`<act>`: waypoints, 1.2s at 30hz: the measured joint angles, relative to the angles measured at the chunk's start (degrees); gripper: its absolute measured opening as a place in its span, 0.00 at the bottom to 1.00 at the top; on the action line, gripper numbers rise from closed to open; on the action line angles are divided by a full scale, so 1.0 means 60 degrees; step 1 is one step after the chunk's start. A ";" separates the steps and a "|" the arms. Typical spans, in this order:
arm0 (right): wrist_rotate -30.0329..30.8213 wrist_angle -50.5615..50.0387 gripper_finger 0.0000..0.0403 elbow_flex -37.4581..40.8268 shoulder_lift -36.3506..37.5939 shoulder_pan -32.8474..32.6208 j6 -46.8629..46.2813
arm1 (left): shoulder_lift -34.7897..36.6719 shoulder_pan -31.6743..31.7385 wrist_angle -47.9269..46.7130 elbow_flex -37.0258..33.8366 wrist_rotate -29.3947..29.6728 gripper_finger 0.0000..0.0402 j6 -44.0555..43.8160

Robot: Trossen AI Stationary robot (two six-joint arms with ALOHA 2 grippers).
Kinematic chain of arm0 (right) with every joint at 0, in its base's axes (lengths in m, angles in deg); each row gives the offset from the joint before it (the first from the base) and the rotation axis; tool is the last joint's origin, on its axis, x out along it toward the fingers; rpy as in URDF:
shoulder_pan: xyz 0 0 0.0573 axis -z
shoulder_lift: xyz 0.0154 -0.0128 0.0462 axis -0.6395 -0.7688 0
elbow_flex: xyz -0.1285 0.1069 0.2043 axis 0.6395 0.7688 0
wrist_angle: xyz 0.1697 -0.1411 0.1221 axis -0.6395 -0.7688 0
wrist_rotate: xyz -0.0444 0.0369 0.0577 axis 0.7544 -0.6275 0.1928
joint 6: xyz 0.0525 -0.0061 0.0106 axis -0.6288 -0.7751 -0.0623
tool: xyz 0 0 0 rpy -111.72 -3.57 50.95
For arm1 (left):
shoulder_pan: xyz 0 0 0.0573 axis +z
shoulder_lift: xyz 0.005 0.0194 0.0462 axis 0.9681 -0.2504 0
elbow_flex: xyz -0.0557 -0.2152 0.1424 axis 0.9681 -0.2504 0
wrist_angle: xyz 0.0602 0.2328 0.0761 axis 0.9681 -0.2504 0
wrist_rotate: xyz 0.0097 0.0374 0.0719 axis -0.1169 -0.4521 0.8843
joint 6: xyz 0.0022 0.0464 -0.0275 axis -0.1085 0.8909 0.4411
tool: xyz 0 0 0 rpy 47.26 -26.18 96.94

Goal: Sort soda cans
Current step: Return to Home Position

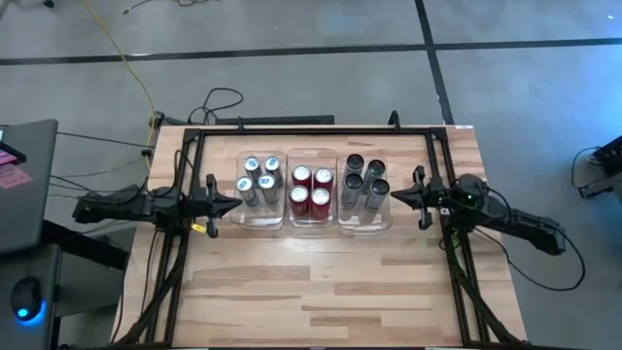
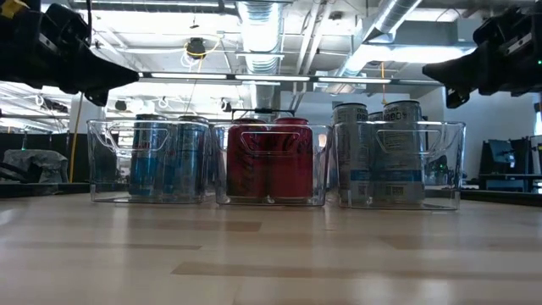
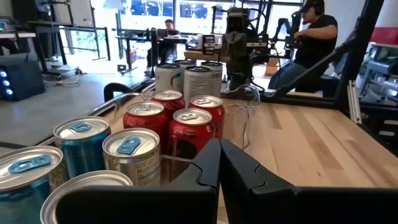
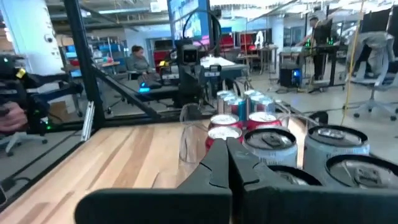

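Note:
Three clear plastic bins stand side by side at the table's far middle, each with several soda cans upright in it. The left bin (image 1: 260, 216) holds silver-blue cans (image 1: 259, 181), the middle bin (image 1: 311, 218) red cans (image 1: 311, 187), the right bin (image 1: 364, 224) dark grey cans (image 1: 363, 182). My left gripper (image 1: 236, 204) hovers shut at the left of the bins, level, pointing at them. My right gripper (image 1: 394, 198) hovers shut at their right, also level. Neither touches anything.
A dark metal frame (image 1: 311, 131) runs round the table's far and side edges. The near half of the wooden table (image 1: 311, 292) lies bare. Cables (image 1: 219, 102) trail on the floor behind. People sit at desks in the room beyond.

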 joint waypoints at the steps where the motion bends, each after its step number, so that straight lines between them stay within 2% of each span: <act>1: -0.0042 -0.0111 0.00 -0.0032 0.0000 0.0082 -0.0020 | -0.0006 0.0000 0.0000 0.0000 0.0000 0.00 0.0000; 5: -0.0170 -0.0242 0.00 -0.0036 -0.0004 0.0222 -0.0127 | -0.0011 0.0000 0.0173 -0.0050 0.0000 0.00 -0.0077; 9: -0.0159 0.0046 0.00 0.0266 -0.0018 -0.0036 -0.0280 | -0.0039 0.0001 0.1370 -0.0476 -0.0135 0.00 -0.0140; 17: 0.0145 0.0012 0.00 0.0266 -0.0005 -0.0748 -0.0281 | -0.0944 0.0000 0.1410 -0.0477 -0.0141 0.00 -0.0376; 23: 0.1572 0.0075 0.00 0.0270 -0.0007 -0.1144 0.0295 | -0.1029 0.0000 0.1490 -0.0477 0.0151 0.00 -0.0427; 36: 0.1611 0.0153 0.09 0.0284 -0.0004 -0.1126 0.0157 | -0.1035 0.0000 0.1536 -0.0477 0.0181 0.01 -0.0837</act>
